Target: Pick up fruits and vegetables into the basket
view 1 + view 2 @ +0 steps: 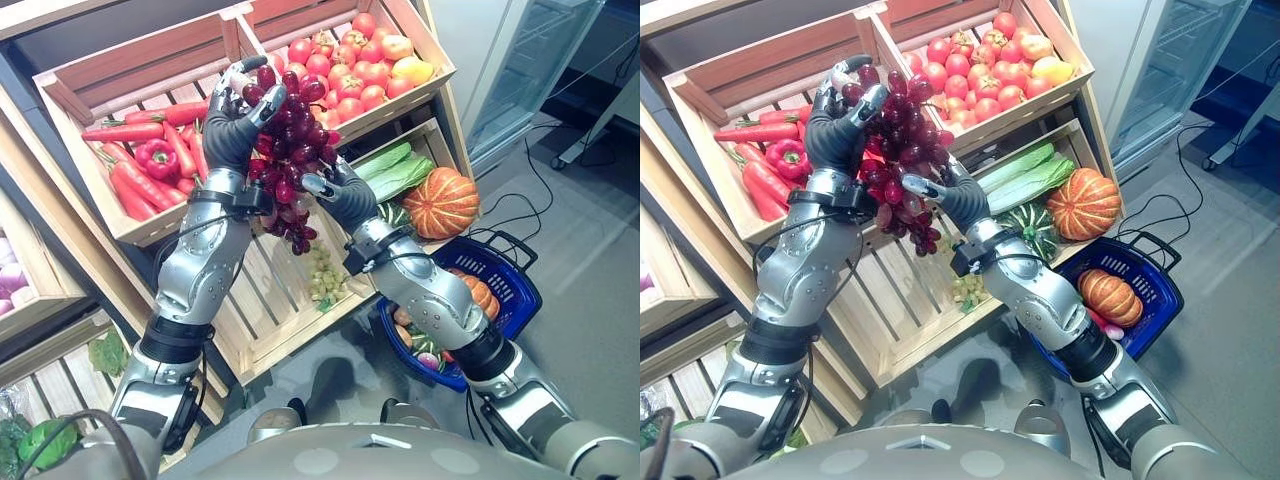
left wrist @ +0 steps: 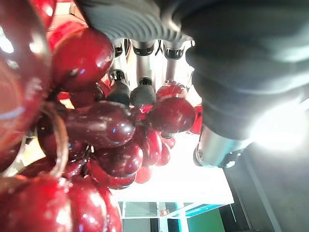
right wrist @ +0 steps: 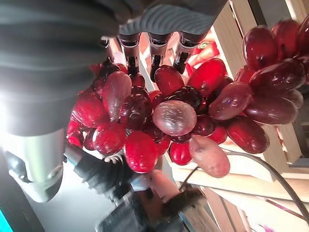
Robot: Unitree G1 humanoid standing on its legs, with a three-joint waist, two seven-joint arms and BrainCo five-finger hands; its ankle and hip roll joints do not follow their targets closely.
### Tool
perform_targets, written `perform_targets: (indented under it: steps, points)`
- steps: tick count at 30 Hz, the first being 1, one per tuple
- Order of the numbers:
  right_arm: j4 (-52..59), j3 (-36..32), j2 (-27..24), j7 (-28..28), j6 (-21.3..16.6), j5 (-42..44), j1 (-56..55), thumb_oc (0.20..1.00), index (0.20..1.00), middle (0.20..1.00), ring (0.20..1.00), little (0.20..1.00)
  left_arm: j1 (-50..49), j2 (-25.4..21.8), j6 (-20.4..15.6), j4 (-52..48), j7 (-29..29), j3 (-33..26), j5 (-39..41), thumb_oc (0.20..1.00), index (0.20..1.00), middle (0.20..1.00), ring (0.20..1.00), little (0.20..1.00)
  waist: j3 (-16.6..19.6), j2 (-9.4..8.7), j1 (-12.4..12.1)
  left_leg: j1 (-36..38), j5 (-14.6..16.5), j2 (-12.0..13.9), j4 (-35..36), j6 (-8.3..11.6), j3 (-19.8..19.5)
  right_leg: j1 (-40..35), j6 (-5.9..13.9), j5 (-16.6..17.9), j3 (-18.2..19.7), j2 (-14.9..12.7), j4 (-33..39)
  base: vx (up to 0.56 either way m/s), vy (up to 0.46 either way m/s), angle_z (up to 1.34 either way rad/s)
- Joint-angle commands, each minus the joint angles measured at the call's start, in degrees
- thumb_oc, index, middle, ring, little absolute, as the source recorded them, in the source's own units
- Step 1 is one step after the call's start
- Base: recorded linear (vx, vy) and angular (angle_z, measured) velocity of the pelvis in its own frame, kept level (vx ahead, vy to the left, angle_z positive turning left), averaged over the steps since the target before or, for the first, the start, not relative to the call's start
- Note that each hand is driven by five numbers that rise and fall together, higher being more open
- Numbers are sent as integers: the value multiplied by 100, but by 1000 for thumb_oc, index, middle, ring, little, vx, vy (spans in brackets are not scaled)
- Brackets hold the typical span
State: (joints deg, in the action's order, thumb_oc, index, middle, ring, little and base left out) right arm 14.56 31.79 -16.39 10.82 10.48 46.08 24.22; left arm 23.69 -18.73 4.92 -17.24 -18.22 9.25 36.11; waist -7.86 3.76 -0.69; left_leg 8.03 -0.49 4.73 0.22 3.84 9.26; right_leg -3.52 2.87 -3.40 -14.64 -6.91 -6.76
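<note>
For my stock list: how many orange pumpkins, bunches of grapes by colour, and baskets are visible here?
Orange pumpkins: 2
Red grapes, bunch: 1
Green grapes, bunch: 1
Basket: 1
Total: 5

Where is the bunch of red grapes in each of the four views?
Left eye: red grapes upper centre, between left hand and right hand.
Right eye: upper centre-left.
Left wrist: close, beside the fingers.
Right wrist: centre.
Landmark: orange pumpkin.

Silver-grey arms wore black joint bands; left hand [image 1: 232, 130] and right hand [image 1: 343, 196] had dark ribbed covers, silver dark-tipped fingers.
</note>
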Motion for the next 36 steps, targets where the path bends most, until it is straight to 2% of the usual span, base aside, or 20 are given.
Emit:
perform_targets:
  steps: [1,5,10,11,14,15,16,24,28,36]
  points:
    - [529,304,805,-388,101,-51,950,1000,1000,1000,1000,1000,925,-127,-169,7,106,402,67,200,200,200,200,200,145,-353,49,77,328,-54,-209,-60,33,-404,451,99,64,-376,312,0,0,0]
    - [337,326,800,-154,174,-237,1079,1000,1000,1000,1000,1000,1008,-87,-131,13,25,442,-75,200,200,200,200,200,173,-375,34,109,334,-42,-196,-55,44,-436,455,101,51,-379,322,0,0,0]
    - [393,340,798,-439,422,-168,1085,1000,1000,1000,1000,1000,1054,-103,-125,0,-62,443,-422,200,200,200,200,200,178,-386,47,110,354,-46,-211,-64,31,-420,455,78,80,-371,287,0,0,0]
    - [345,407,842,-502,564,-168,1127,1000,1000,1000,1000,1000,1098,-109,-114,-16,-107,446,-517,200,200,200,200,200,180,-393,33,107,359,-52,-224,-64,28,-430,456,74,80,-376,291,0,0,0]
    - [295,465,864,-581,544,-86,1154,1000,1000,1000,1000,1000,1134,-111,-99,-22,-134,464,-526,200,200,200,200,200,177,-399,20,108,360,-45,-231,-61,24,-437,450,72,69,-379,289,0,0,0]
    - [249,534,928,-664,525,85,1162,853,853,853,853,853,1161,-79,-92,-14,-179,477,-562,200,200,200,200,200,185,-410,4,100,362,-47,-237,-57,20,-443,449,70,61,-379,296,0,0,0]
    - [232,566,963,-674,512,139,1170,200,200,200,200,200,1176,-68,-104,-10,-211,492,-608,200,200,200,200,200,186,-414,-2,98,365,-47,-241,-58,16,-443,449,67,57,-381,291,0,0,0]
    - [100,657,1263,-706,167,333,1296,200,200,200,200,200,1302,101,52,45,-382,630,-544,200,200,200,200,200,206,-431,-28,102,358,-44,-215,-64,-15,-429,460,73,61,-381,285,0,0,0]
    - [184,625,1297,-771,-9,464,1269,200,200,200,200,200,1280,120,17,99,-382,607,-461,200,200,200,200,200,205,-426,-28,97,362,-40,-223,-70,-3,-421,461,70,66,-386,279,0,0,0]
    - [480,600,1289,-1054,-278,591,1097,200,200,200,200,200,1071,81,78,29,-133,501,-177,200,200,200,200,200,165,-397,-41,83,368,-22,-257,-76,3,-398,458,59,65,-400,241,0,0,0]
